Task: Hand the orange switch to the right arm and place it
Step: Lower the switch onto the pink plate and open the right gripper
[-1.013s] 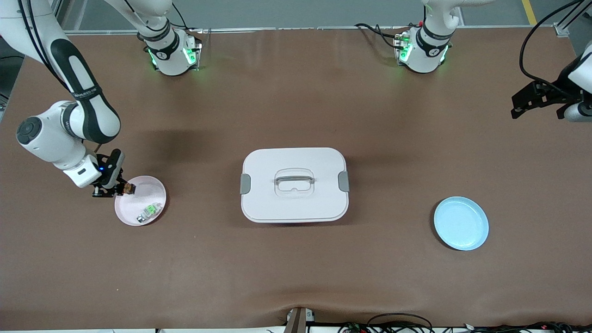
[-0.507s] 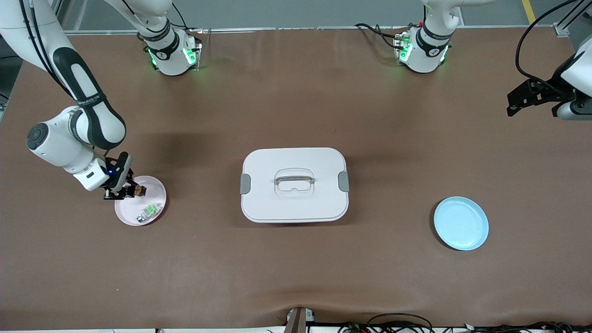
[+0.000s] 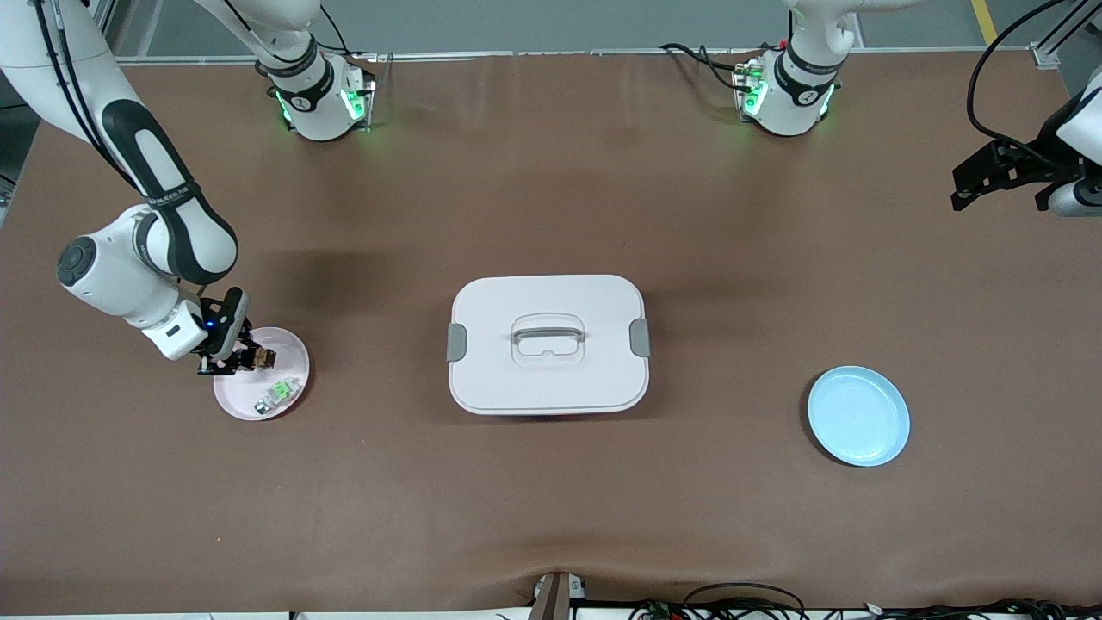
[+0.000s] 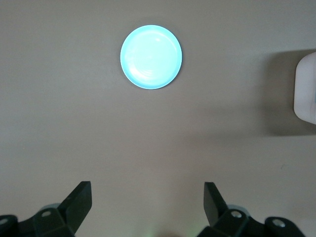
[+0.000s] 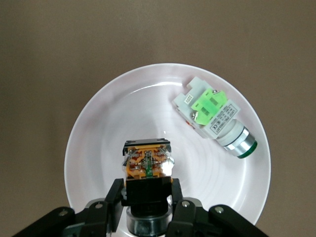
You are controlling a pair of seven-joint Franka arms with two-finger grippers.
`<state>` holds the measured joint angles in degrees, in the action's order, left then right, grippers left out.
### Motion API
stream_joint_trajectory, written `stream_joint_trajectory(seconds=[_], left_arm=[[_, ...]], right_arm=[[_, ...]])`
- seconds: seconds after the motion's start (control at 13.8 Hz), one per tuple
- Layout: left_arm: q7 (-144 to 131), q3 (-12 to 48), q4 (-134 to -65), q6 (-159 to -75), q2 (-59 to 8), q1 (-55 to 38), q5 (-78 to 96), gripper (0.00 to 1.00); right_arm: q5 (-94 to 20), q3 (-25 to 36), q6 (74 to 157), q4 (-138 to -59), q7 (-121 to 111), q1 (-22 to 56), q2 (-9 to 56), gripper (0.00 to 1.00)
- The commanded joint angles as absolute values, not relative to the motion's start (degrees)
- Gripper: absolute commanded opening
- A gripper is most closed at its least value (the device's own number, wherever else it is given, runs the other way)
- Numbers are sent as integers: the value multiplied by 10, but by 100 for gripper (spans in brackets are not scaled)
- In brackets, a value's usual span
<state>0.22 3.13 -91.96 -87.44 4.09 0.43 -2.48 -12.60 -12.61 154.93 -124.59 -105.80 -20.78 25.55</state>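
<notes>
In the front view, the right end effector (image 3: 244, 356) hung over the pink plate (image 3: 288, 398) at the right arm's end of the tabletop (image 3: 551, 499), clenched on the orange switch (image 3: 263, 356), which was held just above the plate's farther part. A green-and-white component (image 3: 277, 393) lay on the plate, nearer the front camera than the switch. A white lidded box (image 3: 548, 344) sat mid-tabletop, and a blue plate (image 3: 858, 416) lay toward the left arm's end, a little nearer the camera than the box. The left end effector (image 3: 990, 176) waited in the air over the tabletop's edge at its own end, well apart from everything (its fingers spread).

In the left wrist view, the two black fingers (image 4: 79, 202) of the left end effector (image 4: 147, 200) stood wide apart with nothing between them. The blue plate (image 4: 151, 57) showed on the bare brown surface, and a corner of the white box (image 4: 306, 89) came in at the picture's edge.

In the right wrist view, the right end effector (image 5: 147, 197) gripped the black body of the switch (image 5: 147, 165), its orange part pointing away from the fingers (image 5: 114, 195), over the pink plate (image 5: 98, 133). The green-and-white component (image 5: 215, 116) lay tilted in the plate, apart from the switch.
</notes>
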Motion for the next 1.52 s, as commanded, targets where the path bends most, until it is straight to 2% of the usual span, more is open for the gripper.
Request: stream_joint_trajectory(seconds=[0.0,0.51,0.58,0.65,1.09,1.45], left_arm=[[16,32,-925,-871,53,4,-16,100],[15,32,-925,-864,54,3,-18,100],[15,32,-925,-864,54,3,-18,100],[15,32,-925,-864,55,3,-18,100],[14,31,-906,-867,46,5,-17,100],[9,32,-915,-865,44,5,-16,100]], right_arm=[[-138,-137,1562,-1234,-1081,-222,276,0],[-137,-135,1573,-1223,-1077,-219,291,0],[-138,-136,1571,-1222,-1074,-219,292,39],[-138,-136,1568,-1220,-1073,-219,292,99],[-138,-136,1562,-1212,-1064,-216,290,100],[-137,-135,1437,-1160,-1001,-216,276,100]])
